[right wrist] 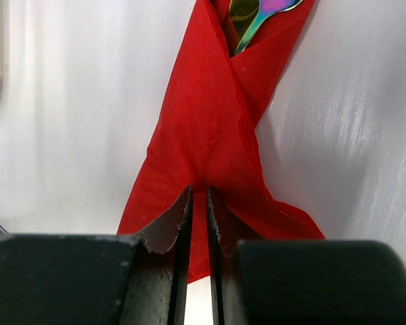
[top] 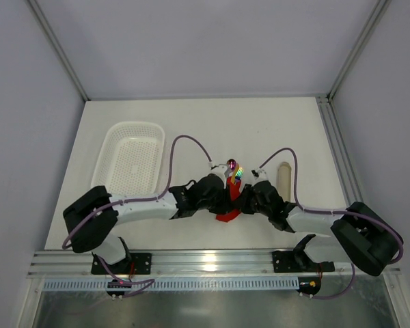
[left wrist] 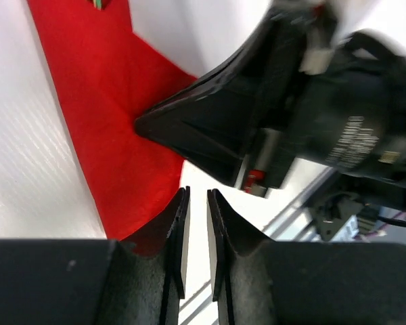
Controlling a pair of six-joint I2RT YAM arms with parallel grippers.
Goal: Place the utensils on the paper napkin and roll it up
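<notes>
The red paper napkin (right wrist: 203, 128) lies folded over the utensils (right wrist: 257, 17), whose rainbow handles show in its open top end. In the top view the spoon bowl (top: 231, 164) and the fork tines (top: 237, 172) stick out beyond the napkin (top: 227, 216). My right gripper (right wrist: 198, 191) has its jaws nearly closed, tips pinching the napkin where its folds converge; it also shows in the left wrist view (left wrist: 141, 124) pressing on the sheet. My left gripper (left wrist: 196, 193) is slightly open with nothing between its jaws, just right of the napkin's lower corner (left wrist: 115, 115).
A white perforated basket (top: 113, 137) stands at the back left. A beige oblong tray (top: 283, 179) lies right of the grippers. The aluminium rail (top: 212, 260) runs along the near edge. Both arms (top: 191, 195) crowd the table's middle.
</notes>
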